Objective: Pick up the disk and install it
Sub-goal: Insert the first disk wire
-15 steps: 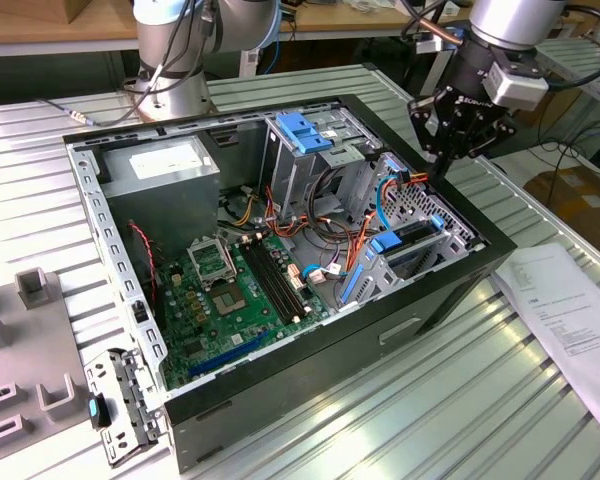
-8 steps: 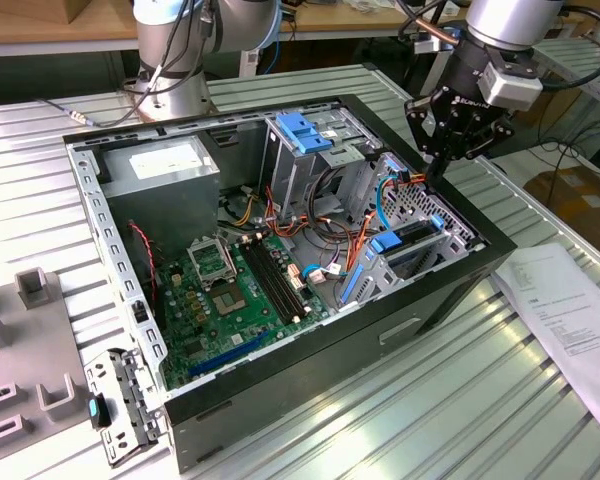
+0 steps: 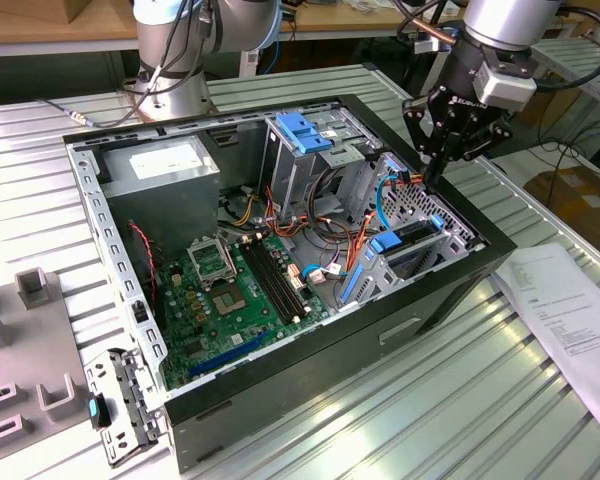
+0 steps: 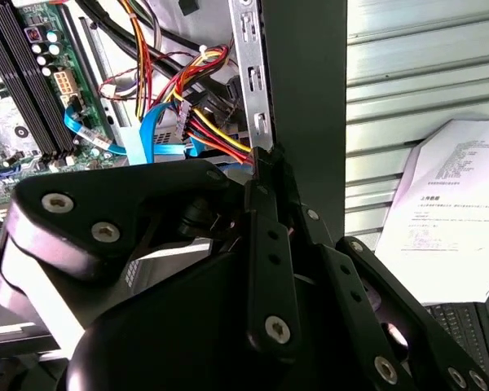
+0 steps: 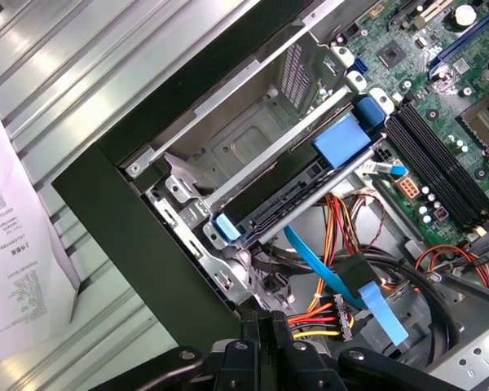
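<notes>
Looking over a ribbed metal table [image 3: 430,400], we find the disk [image 3: 412,240] seated in the open computer case [image 3: 310,370], right of centre in the exterior view; the gripper [image 3: 434,174] hangs above, jaws together.

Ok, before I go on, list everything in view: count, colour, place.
computer case: one, black, open, lying on the table
table: one, silver slatted, under everything
motherboard: one, green, inside the case
disk: one, dark with blue frame, in a bay inside the case
drive cage: one, grey with blue tab, inside the case
cables: a bundle, red, yellow and orange, beside the disk
bracket: one, silver with blue knob, table, exterior view's left
paper sheet: one, white, table, exterior view's right
arm base: one, grey, beyond the case
hand: one, black, shut, over the case edge near the disk
</notes>
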You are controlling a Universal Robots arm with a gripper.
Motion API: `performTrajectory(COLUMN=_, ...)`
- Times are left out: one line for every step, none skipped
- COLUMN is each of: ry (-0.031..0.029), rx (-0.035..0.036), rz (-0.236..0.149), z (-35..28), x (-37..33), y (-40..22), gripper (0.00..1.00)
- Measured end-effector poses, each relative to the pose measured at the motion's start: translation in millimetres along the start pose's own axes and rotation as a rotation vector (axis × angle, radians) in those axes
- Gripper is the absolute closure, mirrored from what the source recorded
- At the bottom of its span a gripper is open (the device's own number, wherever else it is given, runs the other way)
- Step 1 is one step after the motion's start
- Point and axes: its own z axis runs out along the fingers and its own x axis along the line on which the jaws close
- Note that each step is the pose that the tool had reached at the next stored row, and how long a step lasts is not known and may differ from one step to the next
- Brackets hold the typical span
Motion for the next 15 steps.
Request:
performTrajectory(ry=-0.0001, rx=-0.0003, rz=0.004, z=0.0, x=-0.2, y=0.2, gripper=0.82)
performTrajectory(ry=0.0, rx=-0.0007, rz=0.01, z=-0.1, x=-0.6, y=0.5, gripper=0.82)
performTrajectory(ry=0.0, rx=-0.0009, rz=0.014, z=-0.1, x=-0.8, y=0.7, gripper=0.82)
performTrajectory(ry=-0.0001, rx=-0.0014, rz=0.021, z=-0.1, x=-1.2, y=1.0, gripper=0.82)
performTrajectory(ry=-0.0001, rx=-0.0019, rz=0.028, z=-0.1, x=-1.6, y=1.3, gripper=0.82)
performTrajectory(ry=-0.0001, rx=-0.0024, rz=0.036, z=-0.1, x=-2.0, y=1.7, gripper=0.82)
performTrajectory(ry=-0.0002, rx=-0.003, rz=0.044, z=-0.2, x=-2.4, y=2.1, gripper=0.82)
performTrajectory(ry=-0.0002, rx=-0.0035, rz=0.05, z=-0.2, x=-2.6, y=2.2, gripper=0.82)
performTrajectory(ry=-0.0002, rx=-0.0036, rz=0.052, z=-0.2, x=-2.6, y=2.3, gripper=0.82)
performTrajectory(ry=-0.0002, rx=-0.0036, rz=0.052, z=-0.2, x=-2.6, y=2.3, gripper=0.82)
performTrajectory(ry=-0.0002, rx=-0.0036, rz=0.052, z=-0.2, x=-2.6, y=2.3, gripper=0.82)
performTrajectory(ry=-0.0002, rx=-0.0036, rz=0.052, z=-0.2, x=-2.6, y=2.2, gripper=0.82)
performTrajectory(ry=-0.0002, rx=-0.0036, rz=0.052, z=-0.2, x=-2.6, y=2.2, gripper=0.82)
performTrajectory(ry=-0.0002, rx=-0.0036, rz=0.053, z=-0.2, x=-2.6, y=2.2, gripper=0.82)
performTrajectory(ry=-0.0002, rx=-0.0036, rz=0.052, z=-0.2, x=-2.6, y=2.3, gripper=0.82)
